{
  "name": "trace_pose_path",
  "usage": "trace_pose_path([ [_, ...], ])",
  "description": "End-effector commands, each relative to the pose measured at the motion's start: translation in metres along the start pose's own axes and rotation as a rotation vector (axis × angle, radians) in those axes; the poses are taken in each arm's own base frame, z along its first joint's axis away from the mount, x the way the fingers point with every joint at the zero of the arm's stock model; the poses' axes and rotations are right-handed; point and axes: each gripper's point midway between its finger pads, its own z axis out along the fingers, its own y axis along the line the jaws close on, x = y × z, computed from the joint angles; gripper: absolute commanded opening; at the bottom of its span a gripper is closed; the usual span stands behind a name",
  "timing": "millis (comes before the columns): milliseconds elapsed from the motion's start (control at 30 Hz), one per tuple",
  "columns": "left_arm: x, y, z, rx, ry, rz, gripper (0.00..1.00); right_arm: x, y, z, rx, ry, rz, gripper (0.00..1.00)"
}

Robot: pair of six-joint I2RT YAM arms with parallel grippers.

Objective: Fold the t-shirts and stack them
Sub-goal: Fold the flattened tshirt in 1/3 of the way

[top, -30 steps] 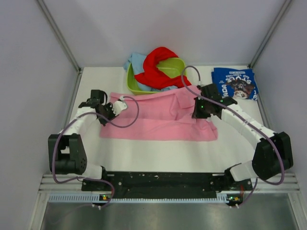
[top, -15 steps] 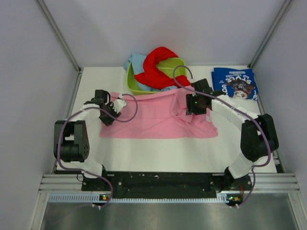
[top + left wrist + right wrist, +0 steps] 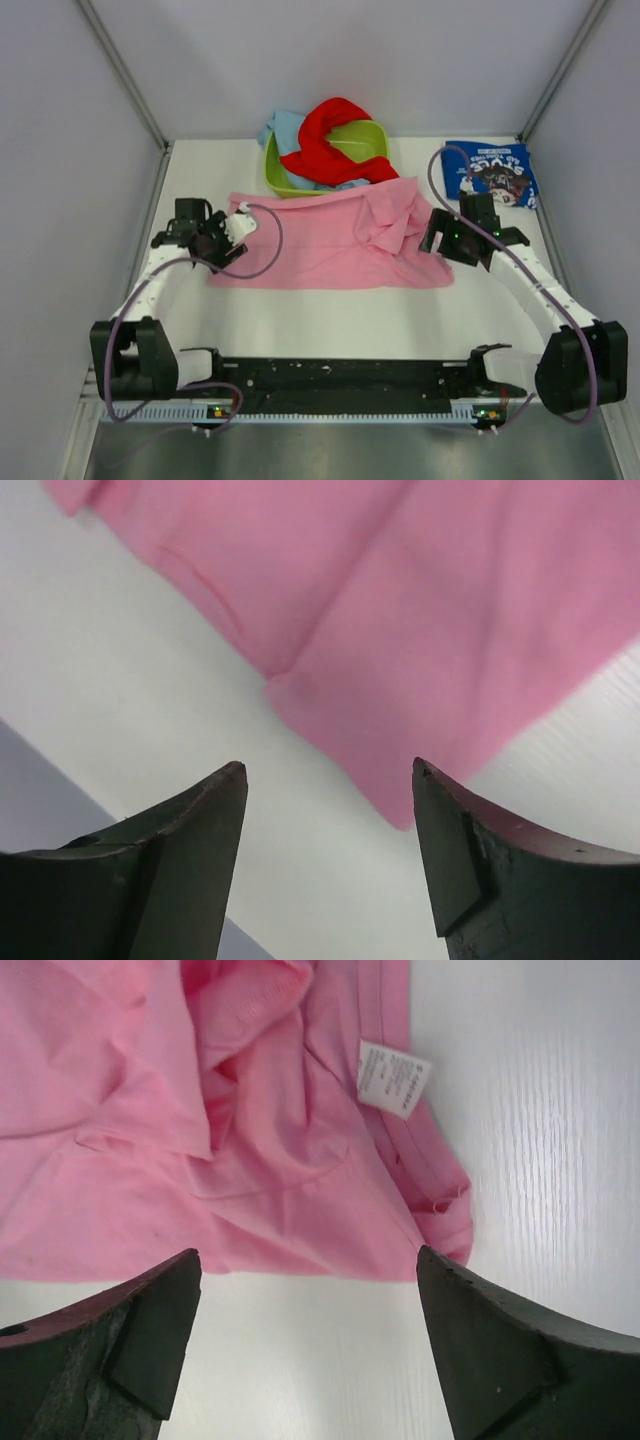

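Note:
A pink t-shirt (image 3: 320, 245) lies spread across the middle of the table, flat on its left half and bunched in folds on its right half. My left gripper (image 3: 226, 238) is at its left edge, open and holding nothing; in the left wrist view the gripper (image 3: 328, 770) hovers over bare table just short of the pink cloth (image 3: 450, 630). At the shirt's right edge my right gripper (image 3: 433, 236) is open and empty too (image 3: 308, 1255), with the pink hem and a white label (image 3: 392, 1078) just beyond its tips. A folded navy t-shirt (image 3: 492, 175) lies at the back right.
A lime green tub (image 3: 372, 130) stands at the back centre, with a red t-shirt (image 3: 330, 140) and a light blue one (image 3: 280, 128) draped over it. White walls with metal posts close in the table on three sides.
Both grippers have opened and let go of the pink shirt. The right one backed off to the right, the left one slightly to the left, and the shirt's right side now lies bunched.

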Motion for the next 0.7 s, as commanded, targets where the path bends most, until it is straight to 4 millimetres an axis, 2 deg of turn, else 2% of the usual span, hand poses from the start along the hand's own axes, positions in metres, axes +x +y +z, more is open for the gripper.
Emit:
trace_pose_path([
  [0,0.019,-0.069,-0.002,0.204,-0.072,0.199,0.74,0.029,-0.020,-0.002,0.088,-0.012,0.174,0.88],
  [33,0.026,-0.080,0.000,0.224,-0.072,0.219,0.88,0.032,-0.024,-0.003,0.097,-0.032,0.212,0.87],
  [133,0.034,-0.086,0.009,0.226,-0.068,0.227,0.89,0.042,-0.042,0.000,0.173,-0.074,0.319,0.87],
  [200,0.038,-0.082,0.017,0.207,-0.051,0.220,0.89,0.044,-0.045,0.004,0.183,-0.080,0.353,0.85],
  [267,0.043,-0.081,0.024,0.202,-0.030,0.224,0.87,0.047,-0.043,0.010,0.178,-0.059,0.379,0.81],
  [300,0.047,-0.081,0.028,0.206,-0.015,0.221,0.85,0.051,-0.042,0.014,0.179,-0.038,0.388,0.74],
  [333,0.051,-0.082,0.031,0.209,-0.002,0.218,0.84,0.055,-0.042,0.019,0.186,-0.014,0.396,0.72],
  [433,0.062,-0.084,0.038,0.223,0.032,0.207,0.79,0.070,-0.052,0.030,0.238,0.031,0.415,0.70],
  [567,0.074,-0.092,0.046,0.265,0.066,0.184,0.66,0.085,-0.065,0.043,0.285,0.056,0.423,0.69],
  [600,0.075,-0.093,0.047,0.267,0.073,0.181,0.61,0.086,-0.070,0.045,0.300,0.052,0.430,0.66],
  [633,0.076,-0.093,0.047,0.267,0.076,0.173,0.53,0.088,-0.076,0.048,0.318,0.050,0.436,0.53],
  [667,0.075,-0.093,0.048,0.266,0.073,0.164,0.47,0.089,-0.082,0.050,0.333,0.050,0.445,0.29],
])
